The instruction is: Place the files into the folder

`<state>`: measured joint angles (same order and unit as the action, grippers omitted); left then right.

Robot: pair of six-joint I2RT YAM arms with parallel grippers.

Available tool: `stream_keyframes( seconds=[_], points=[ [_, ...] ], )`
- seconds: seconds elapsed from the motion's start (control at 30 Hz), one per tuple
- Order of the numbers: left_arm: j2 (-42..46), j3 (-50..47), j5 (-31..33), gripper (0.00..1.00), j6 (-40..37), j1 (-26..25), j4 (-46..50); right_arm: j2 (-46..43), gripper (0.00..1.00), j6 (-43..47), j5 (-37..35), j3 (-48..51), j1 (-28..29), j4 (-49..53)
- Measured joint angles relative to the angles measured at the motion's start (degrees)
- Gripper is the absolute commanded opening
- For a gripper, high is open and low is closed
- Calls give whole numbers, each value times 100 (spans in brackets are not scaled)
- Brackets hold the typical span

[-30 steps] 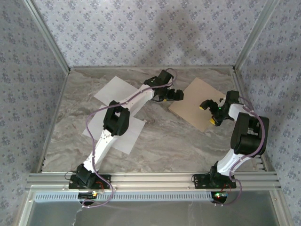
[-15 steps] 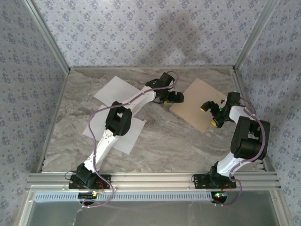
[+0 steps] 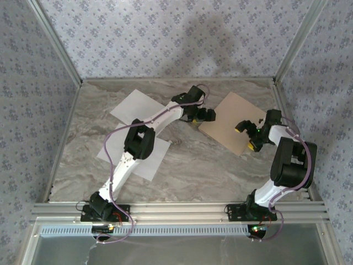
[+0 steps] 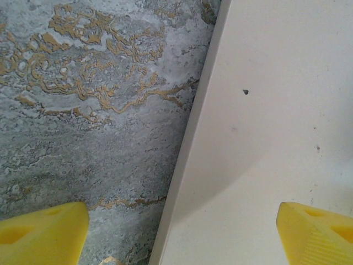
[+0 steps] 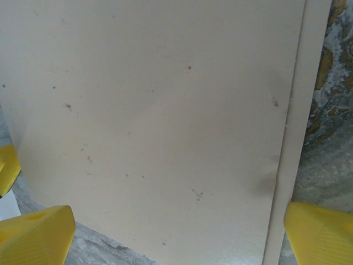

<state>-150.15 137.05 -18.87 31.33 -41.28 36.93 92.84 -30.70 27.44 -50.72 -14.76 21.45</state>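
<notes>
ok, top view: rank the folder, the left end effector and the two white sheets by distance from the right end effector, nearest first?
1. Folder, directly under the right end effector.
2. Left end effector, at the folder's left edge.
3. Front white sheet and back white sheet, both on the table's left side; too close to call.
</notes>
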Motion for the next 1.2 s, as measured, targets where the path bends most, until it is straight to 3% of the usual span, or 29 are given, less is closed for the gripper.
stream_keyframes(
  seconds=[0.77,1.2],
  points=[
    [-7,-33,-254,70,-151,-129,275,109,99,186,61,-33,17,37],
    [1375,-2649,-339,68,-133,-199,-981,92,99,507,-11,-57,205,109]
  ],
)
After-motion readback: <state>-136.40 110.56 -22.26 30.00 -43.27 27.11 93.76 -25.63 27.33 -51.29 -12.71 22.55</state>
